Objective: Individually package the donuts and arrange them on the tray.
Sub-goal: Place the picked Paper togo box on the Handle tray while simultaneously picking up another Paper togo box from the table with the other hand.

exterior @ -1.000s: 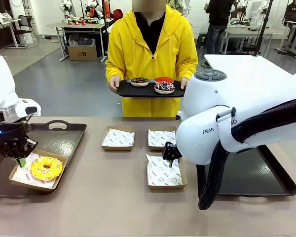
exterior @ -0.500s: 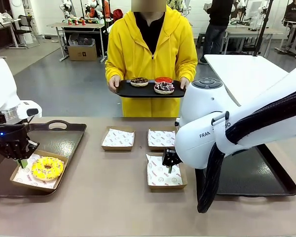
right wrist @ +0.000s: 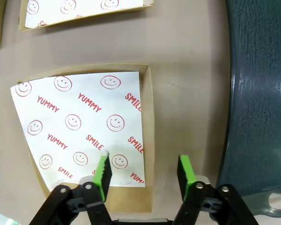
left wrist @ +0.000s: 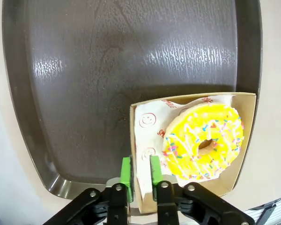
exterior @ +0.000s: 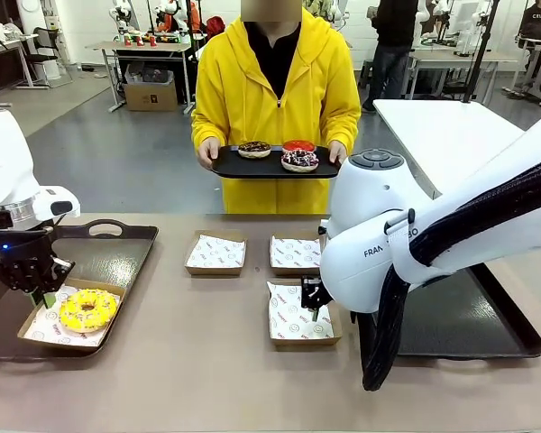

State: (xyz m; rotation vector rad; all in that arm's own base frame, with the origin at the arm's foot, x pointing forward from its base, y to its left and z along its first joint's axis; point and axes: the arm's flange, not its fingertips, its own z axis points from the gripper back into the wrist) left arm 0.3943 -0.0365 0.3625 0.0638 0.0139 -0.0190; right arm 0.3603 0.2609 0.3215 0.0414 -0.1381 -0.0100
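Observation:
A yellow sprinkled donut (exterior: 87, 309) (left wrist: 203, 140) lies in a paper-lined cardboard box (exterior: 34, 329) (left wrist: 243, 140) on the left tray (exterior: 108, 257). My left gripper (exterior: 40, 294) (left wrist: 140, 172) is part open astride that box's near wall. The person holds a black tray (exterior: 230, 167) with the chocolate donut (exterior: 254, 149), the red donut (exterior: 299, 145) and the purple sprinkled donut (exterior: 299, 161). My right gripper (exterior: 313, 302) (right wrist: 144, 172) is open and hangs low over the near empty box (exterior: 302, 320) (right wrist: 84, 126), one finger over its paper, the other outside its right wall.
Two more empty lined boxes (exterior: 215, 253) (exterior: 294, 253) sit mid-table. A dark tray (exterior: 469, 325) (right wrist: 262, 93) lies right of the near box, partly behind my right arm. The left tray's far half (left wrist: 107, 70) is bare.
My right gripper has come down closer to the near empty box. The left gripper and its box with the yellow donut have shifted slightly right.

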